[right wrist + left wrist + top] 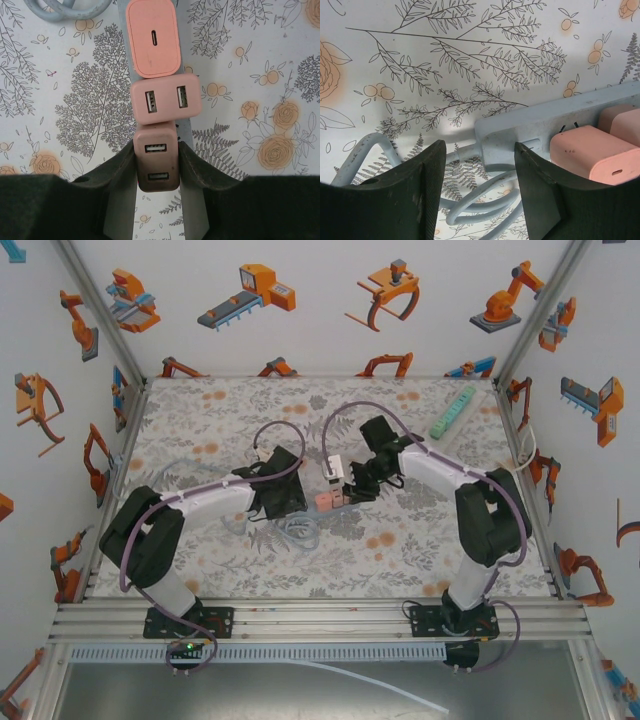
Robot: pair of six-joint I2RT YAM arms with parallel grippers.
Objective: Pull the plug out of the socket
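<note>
- The pink plug point(156, 167) the task is after sits at the 6 o'clock end of a row of three in the right wrist view. It's seated in the power strip point(120, 215), pretty much dead centre of the table point(200, 410) from above.
- The right gripper point(156, 150) is pinching that plug, one finger on each flank and pressed tight against its sides. Makes sense to me: the flat sides give it something to haul on without bumping the neighbours.
- The middle charger point(165, 98) is touching it at 12 o'clock, with the far charger point(152, 37) just beyond. It's a tight pack, so I reckon that's why the fingers come in from 3 and 9.
- The left gripper point(479, 147) is down at the cord end of the strip, jaws spread and straddling it. The finger at 3 o'clock looks to be against the strip's edge, but the one at 9 has a gap, so it's not a clamp as far as I can see.
- My guess is it's there to pin the strip so the whole thing doesn't lift with the plug.
- The cable point(365, 150) loops off toward 8 o'clock in the left wrist view and looks slack, so it won't anchor anything.
- A green strip point(453, 412) out at 1 o'clock is well apart and not involved.
- The risk I see is the strip riding up if the left side isn't braced.
</note>
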